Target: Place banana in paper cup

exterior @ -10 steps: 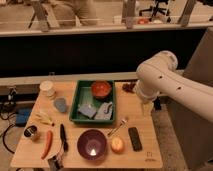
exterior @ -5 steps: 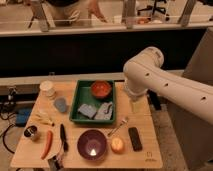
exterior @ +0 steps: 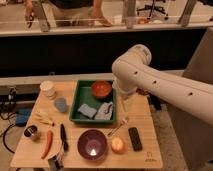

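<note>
Banana (exterior: pixel 44 118): one, small and pale yellow, lying flat at the left of the table (exterior: pixel 146 122), below the paper cup (exterior: pixel 48 89) and apart from it.

Along the near edge of the table lie one orange-red chili pepper (exterior: pixel 47 143), one slim black tool (exterior: pixel 63 137), one purple bowl (exterior: pixel 92 144) with nothing to be seen in it, one round yellow-orange fruit (exterior: pixel 117 144) and one flat black block (exterior: pixel 135 138). One small metal can (exterior: pixel 31 132) stands left of the pepper. One spoon-like utensil (exterior: pixel 118 127) lies just above the fruit. Further back, a pale blue cup (exterior: pixel 60 105) stands between the banana and the tray.

One green tray (exterior: pixel 94 121) sits mid-table. It holds three things: a blue sponge (exterior: pixel 86 110), a grey cloth (exterior: pixel 105 111) and, at its far end, a red bowl (exterior: pixel 101 89). The single white paper cup stands at the table's far left corner; what is in it cannot be told.

The gripper (exterior: pixel 128 102) hangs under the white arm (exterior: pixel 150 75), just right of the tray, well apart from the banana. Its fingers are spread wide and hold nothing.

Since the earlier frame the arm has swung leftwards, its elbow now close to the tray's right edge. The things on the table lie as before.
</note>
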{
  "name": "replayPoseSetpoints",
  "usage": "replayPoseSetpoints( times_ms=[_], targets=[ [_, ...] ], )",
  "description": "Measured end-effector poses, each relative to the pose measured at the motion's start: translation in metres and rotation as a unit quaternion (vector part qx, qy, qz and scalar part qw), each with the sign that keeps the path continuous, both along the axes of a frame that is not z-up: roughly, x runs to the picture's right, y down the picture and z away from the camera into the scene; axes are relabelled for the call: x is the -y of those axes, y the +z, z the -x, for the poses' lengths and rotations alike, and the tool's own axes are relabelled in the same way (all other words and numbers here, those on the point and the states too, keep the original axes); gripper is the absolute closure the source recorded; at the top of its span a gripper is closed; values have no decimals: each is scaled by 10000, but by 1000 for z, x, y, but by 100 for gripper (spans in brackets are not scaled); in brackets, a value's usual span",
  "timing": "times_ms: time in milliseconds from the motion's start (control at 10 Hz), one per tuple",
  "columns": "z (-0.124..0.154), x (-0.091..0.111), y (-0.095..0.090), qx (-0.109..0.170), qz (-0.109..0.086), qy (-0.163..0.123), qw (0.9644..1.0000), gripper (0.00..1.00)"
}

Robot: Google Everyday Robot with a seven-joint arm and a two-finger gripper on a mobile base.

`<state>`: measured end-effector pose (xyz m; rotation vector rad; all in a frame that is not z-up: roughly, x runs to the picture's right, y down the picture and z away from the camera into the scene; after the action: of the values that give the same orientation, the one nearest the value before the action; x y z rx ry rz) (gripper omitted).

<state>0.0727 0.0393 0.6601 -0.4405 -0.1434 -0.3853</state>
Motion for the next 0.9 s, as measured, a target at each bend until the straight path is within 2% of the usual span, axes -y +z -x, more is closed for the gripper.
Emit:
replayPoseSetpoints(
  times_ms=[200, 600, 900],
  targets=[
    [3, 4, 1, 82, -42, -151, 9998, 20],
    [39, 13, 7, 251, -116, -385, 9989, 20],
    [38, 16, 9, 303, -185, -521, 9980, 20]
  ],
)
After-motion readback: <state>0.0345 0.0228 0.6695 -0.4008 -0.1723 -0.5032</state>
